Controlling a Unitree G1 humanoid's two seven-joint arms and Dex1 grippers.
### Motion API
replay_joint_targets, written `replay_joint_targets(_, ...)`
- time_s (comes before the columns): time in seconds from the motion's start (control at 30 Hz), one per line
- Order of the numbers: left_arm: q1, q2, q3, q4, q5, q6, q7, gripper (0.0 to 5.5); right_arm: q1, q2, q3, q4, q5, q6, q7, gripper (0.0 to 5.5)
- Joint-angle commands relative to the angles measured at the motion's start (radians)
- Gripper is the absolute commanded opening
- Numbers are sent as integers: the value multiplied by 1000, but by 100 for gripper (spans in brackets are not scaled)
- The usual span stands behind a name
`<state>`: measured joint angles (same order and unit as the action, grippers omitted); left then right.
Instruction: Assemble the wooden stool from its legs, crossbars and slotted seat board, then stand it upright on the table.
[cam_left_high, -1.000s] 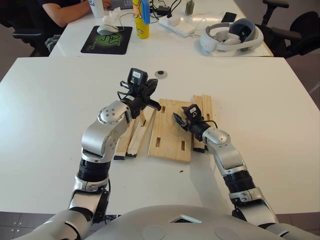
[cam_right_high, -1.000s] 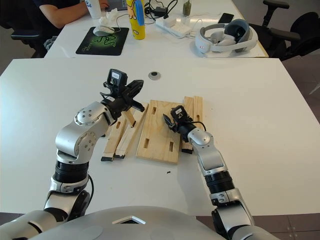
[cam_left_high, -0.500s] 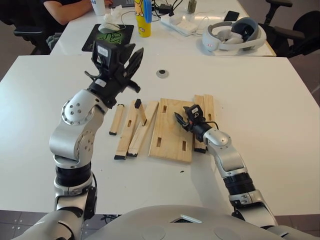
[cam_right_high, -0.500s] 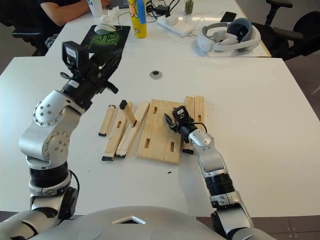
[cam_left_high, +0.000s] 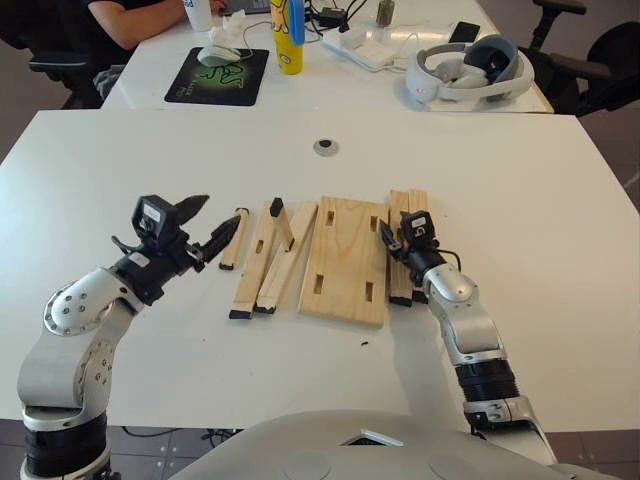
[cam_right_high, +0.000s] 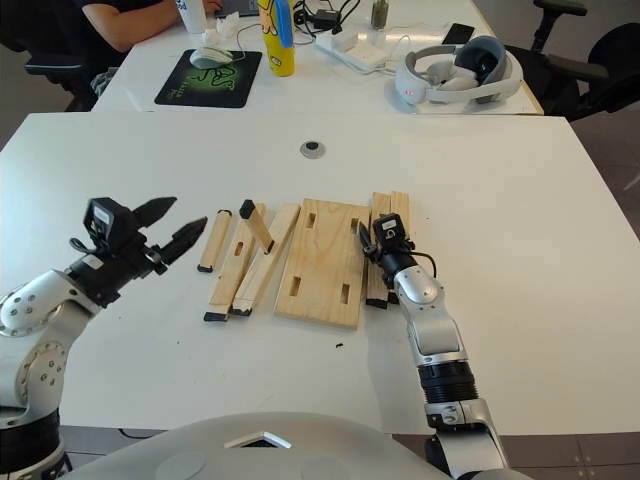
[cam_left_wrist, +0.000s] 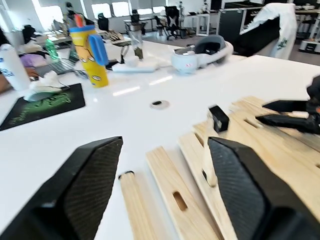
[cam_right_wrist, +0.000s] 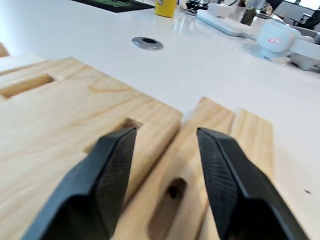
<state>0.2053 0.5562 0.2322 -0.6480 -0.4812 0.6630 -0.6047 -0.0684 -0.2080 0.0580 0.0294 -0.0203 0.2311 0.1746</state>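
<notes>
Moving level, left hand (cam_left_high: 222, 212) hangs spread, empty, left of the legs (cam_left_high: 262, 262); right hand (cam_left_high: 392, 240), spread, shifted right off the seat board (cam_left_high: 345, 258) flat on the table (cam_left_high: 520, 190). Likely stiff, light pine: pinch a leg mid-length.

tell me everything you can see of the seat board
The seat board is a pale rectangle of bare wood with four narrow slots, one near each corner. It lies flat on the white table, with loose wooden bars along both long sides. The open right pincer hangs over its right edge.
</notes>
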Motion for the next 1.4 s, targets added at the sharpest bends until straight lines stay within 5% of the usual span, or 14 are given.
replay_joint_targets(0.03, -14, 51, -39, -22, -58, 112, -17, 389, -5, 3, -38, -38, 4, 11, -26, 225)
replay_joint_targets(0.63, -200, -3, -289, -113, -116, 533, 233, 389, 10, -11, -18, -97, -6, 69, 10, 225)
replay_joint_targets(0.93, -186, -171, -285, -114, -107, 678, 399, 389, -15, -21, -1, -83, -10, 84, 46, 225)
replay_joint_targets(1.4, -192, -296, -298, -64, -2, 658, 524, 389, -49, -22, 22, -52, -8, 96, 90, 225)
